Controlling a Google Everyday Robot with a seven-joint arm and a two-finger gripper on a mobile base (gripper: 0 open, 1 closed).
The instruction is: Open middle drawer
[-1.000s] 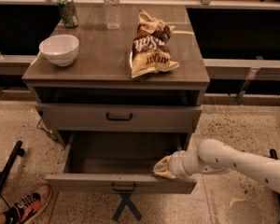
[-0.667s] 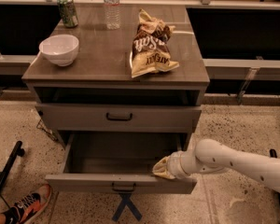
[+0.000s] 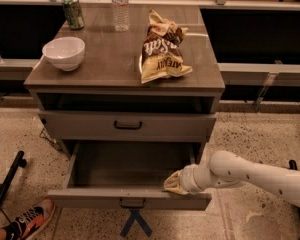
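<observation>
The gripper (image 3: 173,184) is being rested on the front edge of the pulled-out middle drawer (image 3: 90,198), at five o'clock of the cabinet (image 3: 115,59); it is shut

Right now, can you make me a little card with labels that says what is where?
middle drawer: pulled out
upper drawer: closed
gripper: at the front edge of the middle drawer, toward its right end
cabinet top: holds white bowl, green can, water bottle, chip bag
floor, lower left: shoe
</observation>
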